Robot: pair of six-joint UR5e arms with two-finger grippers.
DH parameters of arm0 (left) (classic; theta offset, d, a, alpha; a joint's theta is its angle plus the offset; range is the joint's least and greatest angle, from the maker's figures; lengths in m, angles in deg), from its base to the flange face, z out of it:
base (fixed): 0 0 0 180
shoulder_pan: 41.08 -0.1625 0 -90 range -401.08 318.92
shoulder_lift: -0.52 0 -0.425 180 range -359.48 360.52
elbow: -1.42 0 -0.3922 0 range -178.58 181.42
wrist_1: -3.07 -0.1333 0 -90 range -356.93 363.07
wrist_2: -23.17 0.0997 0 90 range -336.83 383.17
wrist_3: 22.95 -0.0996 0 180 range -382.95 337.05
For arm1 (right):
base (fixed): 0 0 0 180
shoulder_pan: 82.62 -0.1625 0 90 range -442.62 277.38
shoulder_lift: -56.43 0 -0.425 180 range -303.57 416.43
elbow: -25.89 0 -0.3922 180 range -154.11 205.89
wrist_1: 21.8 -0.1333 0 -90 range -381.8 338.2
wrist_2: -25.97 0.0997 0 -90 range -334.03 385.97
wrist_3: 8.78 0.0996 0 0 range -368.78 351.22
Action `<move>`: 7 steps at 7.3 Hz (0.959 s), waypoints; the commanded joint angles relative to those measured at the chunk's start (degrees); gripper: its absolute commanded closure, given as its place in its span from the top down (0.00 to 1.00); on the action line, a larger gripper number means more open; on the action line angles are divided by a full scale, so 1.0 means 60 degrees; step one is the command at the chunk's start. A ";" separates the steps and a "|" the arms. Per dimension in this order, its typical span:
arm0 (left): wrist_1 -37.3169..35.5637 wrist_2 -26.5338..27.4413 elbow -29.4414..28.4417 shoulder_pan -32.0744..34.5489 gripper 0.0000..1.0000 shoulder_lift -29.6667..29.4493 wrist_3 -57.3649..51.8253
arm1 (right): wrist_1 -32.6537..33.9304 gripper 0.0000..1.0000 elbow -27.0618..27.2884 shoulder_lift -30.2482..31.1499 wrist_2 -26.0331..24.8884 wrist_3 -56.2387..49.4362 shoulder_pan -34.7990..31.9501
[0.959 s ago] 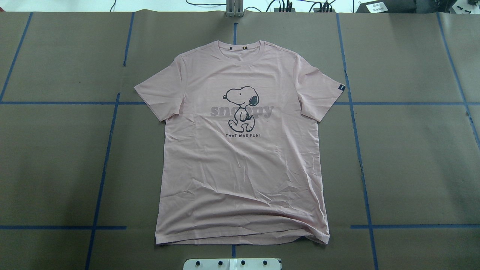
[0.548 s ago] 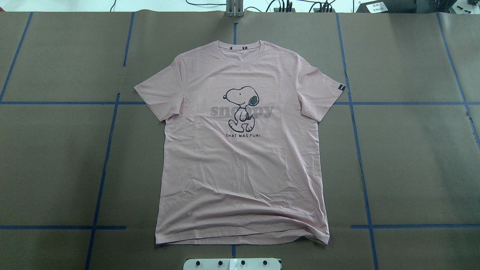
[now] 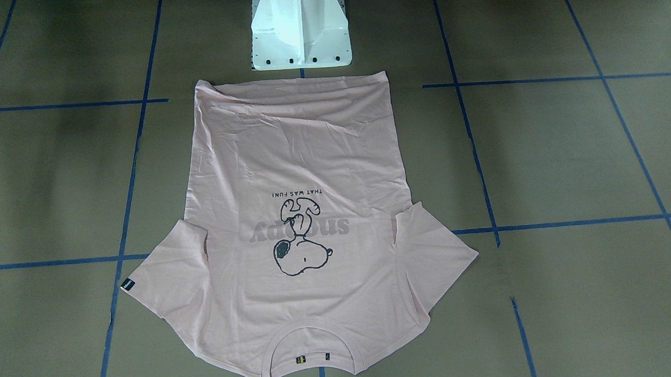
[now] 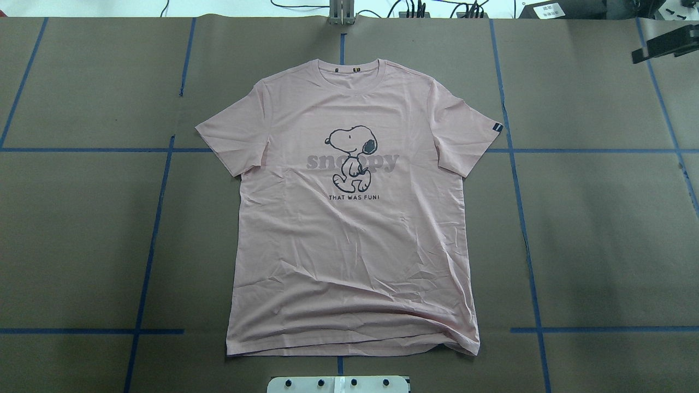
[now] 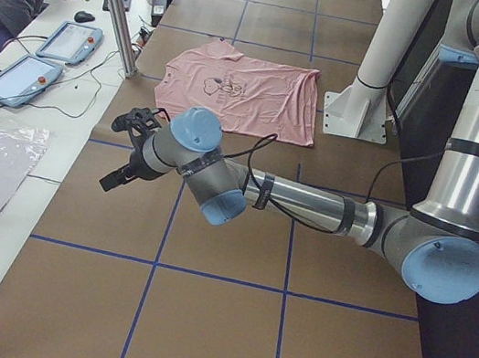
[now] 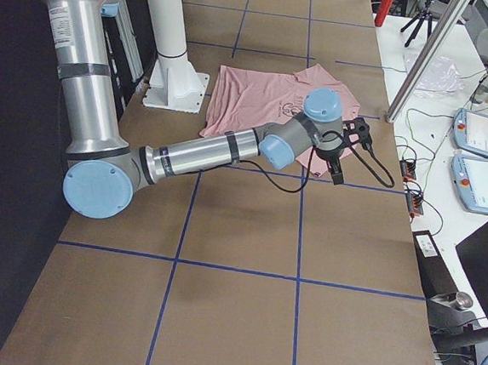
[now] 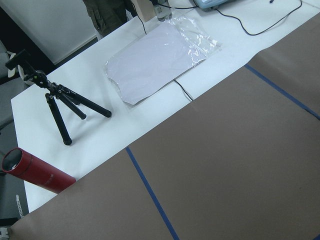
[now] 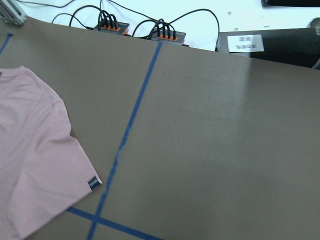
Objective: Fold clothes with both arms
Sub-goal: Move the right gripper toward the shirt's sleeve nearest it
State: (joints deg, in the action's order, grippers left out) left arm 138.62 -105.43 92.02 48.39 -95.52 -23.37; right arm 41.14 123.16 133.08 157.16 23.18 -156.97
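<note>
Table under brown paper and blue tape lines carries the pale pink T-shirt flat at its middle, collar to 12 o'clock and hem to 6 in the overhead view. Its print reads a faded "snoopy" behind a dog outline, then "THAT WAS FUN!". Left arm and right arm reach out above the paper. Right gripper, at the shirt's 2 o'clock, is cut off by the frame edge; left gripper shows from the side only; I cannot tell how either's jaws stand. Sleeve tag: writing too small to read
</note>
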 commanded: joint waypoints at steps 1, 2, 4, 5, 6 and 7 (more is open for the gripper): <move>0.0142 0.0019 -0.0012 -0.0731 1.00 -0.0019 0.1102 | -0.0937 0.94 -0.0140 -0.0659 -0.2806 0.2927 0.2478; 0.0187 0.0004 0.0061 -0.0892 1.00 -0.0004 0.1284 | -0.0984 0.85 -0.0736 -0.1198 -0.3764 0.3647 0.3330; 0.0275 0.0004 0.0061 -0.0894 1.00 -0.0004 0.1300 | -0.1028 0.65 -0.1922 -0.1832 -0.4590 0.3902 0.4010; 0.0275 0.0018 0.0061 -0.0894 1.00 -0.0004 0.1300 | -0.1710 0.62 -0.2595 -0.1848 -0.4667 0.3888 0.4027; 0.0275 0.0004 0.0061 -0.0894 1.00 -0.0004 0.1300 | -0.2703 0.61 -0.3443 -0.1863 -0.4696 0.3859 0.4027; 0.0275 0.0004 0.0047 -0.0894 1.00 0.0010 0.1300 | -0.2974 0.60 -0.3756 -0.1849 -0.4697 0.3816 0.4027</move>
State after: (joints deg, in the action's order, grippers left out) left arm 140.26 -105.39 92.37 43.04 -95.52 -15.57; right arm 27.00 104.40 122.06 129.25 46.30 -132.92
